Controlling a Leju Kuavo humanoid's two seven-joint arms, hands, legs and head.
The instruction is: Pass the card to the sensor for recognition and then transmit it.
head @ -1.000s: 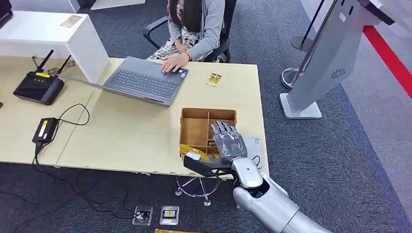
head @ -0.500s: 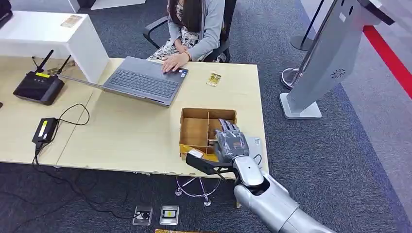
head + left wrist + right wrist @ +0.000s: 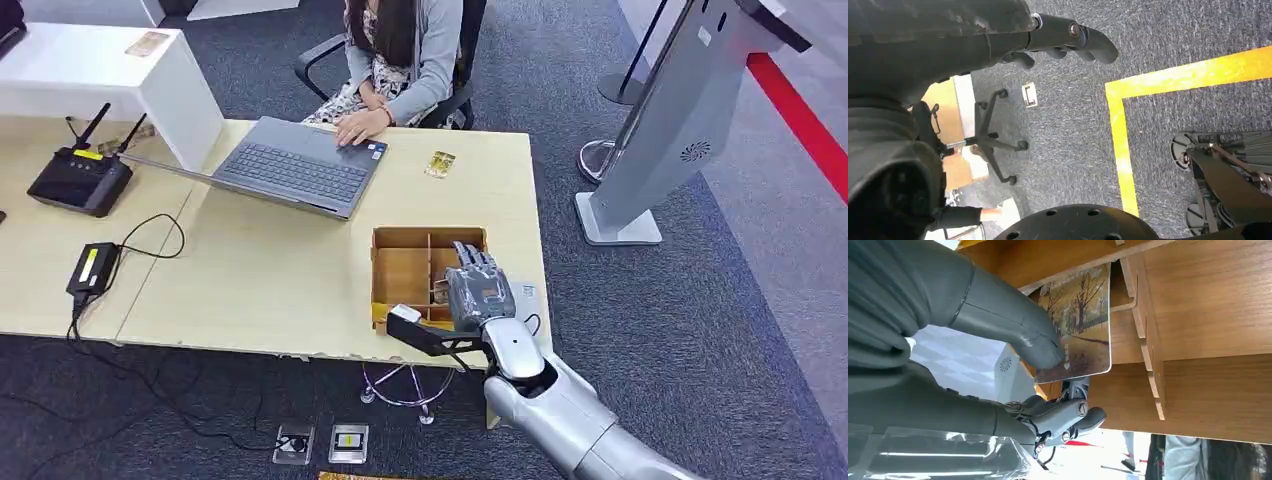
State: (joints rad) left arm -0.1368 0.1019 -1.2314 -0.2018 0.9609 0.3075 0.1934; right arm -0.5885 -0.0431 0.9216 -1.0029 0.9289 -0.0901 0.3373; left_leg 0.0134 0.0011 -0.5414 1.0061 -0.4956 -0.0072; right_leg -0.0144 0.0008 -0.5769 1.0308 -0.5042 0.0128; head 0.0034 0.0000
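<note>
A compartmented box (image 3: 405, 268) sits at the table's (image 3: 260, 280) near right corner, with the right robot hand (image 3: 478, 293) over it. A laptop (image 3: 300, 165) lies at the far edge, a router (image 3: 80, 180) far left.

I note the card (image 3: 1081, 325) bears an autumn tree-lined path in yellows and browns. Right hand (image 3: 478, 295) grey, its arm silver. Divided box (image 3: 403, 268) brown wood; table (image 3: 260, 265) pale beige; carpet (image 3: 690, 330) dark grey; laptop (image 3: 290, 165) grey.

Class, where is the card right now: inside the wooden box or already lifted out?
Inside. The right wrist view shows the card between the wooden box dividers, the right hand thumb pressing it.
</note>
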